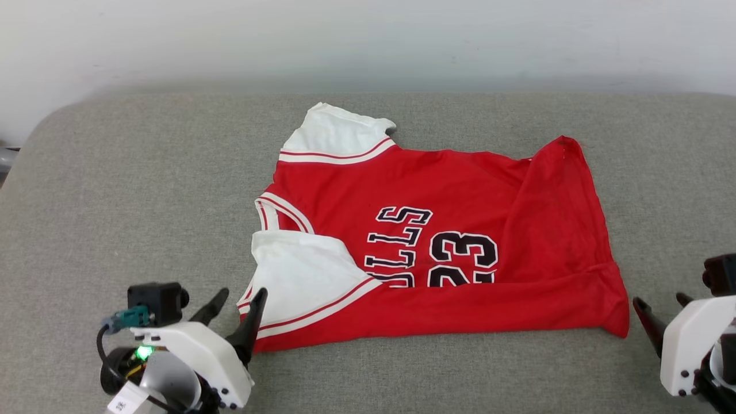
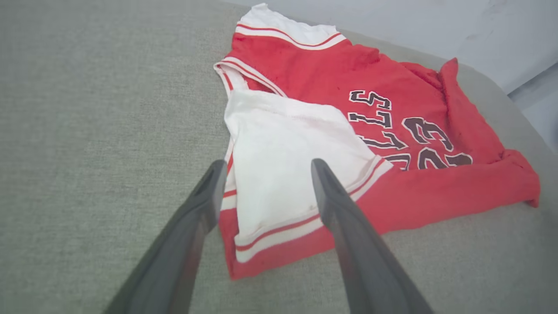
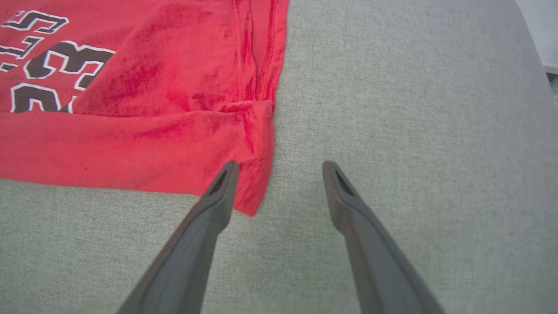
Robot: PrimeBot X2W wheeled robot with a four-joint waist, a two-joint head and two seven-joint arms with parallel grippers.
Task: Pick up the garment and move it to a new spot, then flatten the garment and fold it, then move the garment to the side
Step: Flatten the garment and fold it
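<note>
The left gripper [image 1: 242,292] stands released, fingers spread and nothing between them. In the head view its inner fingertip sits right at the near left corner of the jersey [image 1: 448,184]. It does not touch the cloth. In the left wrist view the left gripper [image 2: 267,163] frames the white sleeve [image 2: 283,148], which lies flat below it and is not gripped.

The right gripper [image 1: 659,299] is also released and empty. Its tips are near the jersey's near right corner, with grey cushion [image 1: 144,190] showing between them and the cloth. In the right wrist view the right gripper [image 3: 280,165] has one finger overlapping that red corner [image 3: 255,192] and the other over bare cushion [image 3: 392,109].

The jersey [image 2: 305,74] lies between the two grippers, at the middle of the cushion, with its neck toward the robot's left and its hem toward the right. Its near edge is turned up in a long red band [image 1: 460,310] that hides the lower part of the black lettering [image 1: 437,247]. One sleeve [image 1: 299,270] is folded onto the red body and the other sleeve [image 1: 333,132] sticks out at the far left. The hem side [image 1: 569,201] is rumpled. A pale wall [image 1: 368,40] rises behind the cushion.
</note>
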